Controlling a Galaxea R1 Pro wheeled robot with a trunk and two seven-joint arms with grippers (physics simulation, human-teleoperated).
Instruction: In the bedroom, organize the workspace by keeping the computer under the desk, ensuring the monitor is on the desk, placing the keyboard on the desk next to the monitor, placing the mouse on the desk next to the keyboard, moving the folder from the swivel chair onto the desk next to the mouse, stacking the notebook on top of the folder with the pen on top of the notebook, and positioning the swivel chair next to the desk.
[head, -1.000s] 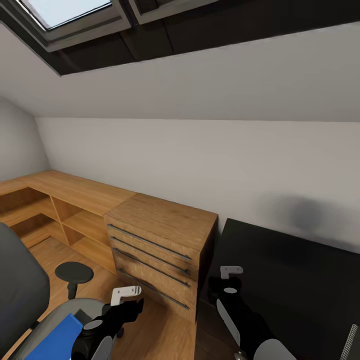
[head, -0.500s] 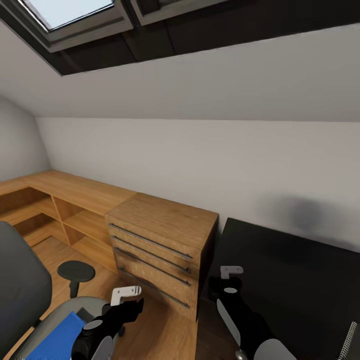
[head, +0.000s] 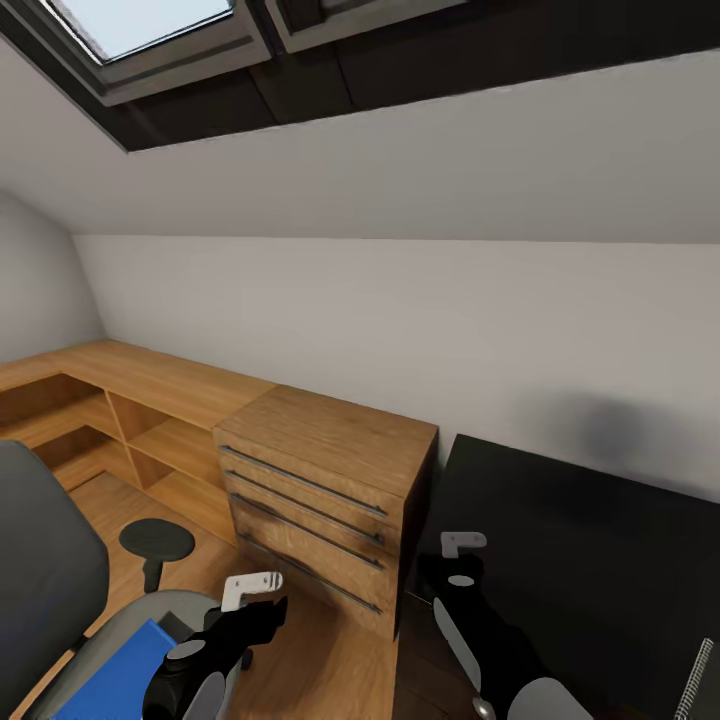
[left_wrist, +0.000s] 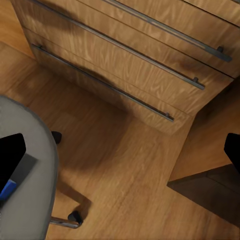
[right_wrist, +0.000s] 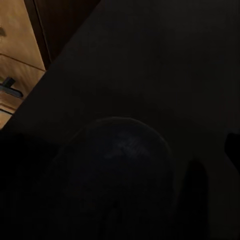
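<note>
A room under a sloping white ceiling with a dark-framed skylight (head: 140, 30) is seen from the head view. A light wooden chest with four drawers and long metal bar handles (head: 325, 500) stands against the white wall, and a low wooden shelving unit with open compartments (head: 110, 410) runs on from it toward the left corner. Just to the right of the chest, the glossy black top of the desk (head: 590, 540) is seen, and a slim silver-grey edge of the spiral-bound notebook is cut off at the lower right border. At the lower left, the grey-seated, grey-backed swivel chair (head: 40, 570) is placed on the wooden floor, with one round black armrest pad showing. The flat bright blue folder (head: 115, 675) lies on the chair's seat, partly covered by the left arm. The left gripper (head: 252, 588) is held above the floor between the chair and the chest; its fingers are spread wide in the left wrist view, and nothing is held between them. The right gripper (head: 462, 545) is held over the near left corner of the desk top; how far it is opened cannot be told, since the right wrist view is almost wholly dark.
</note>
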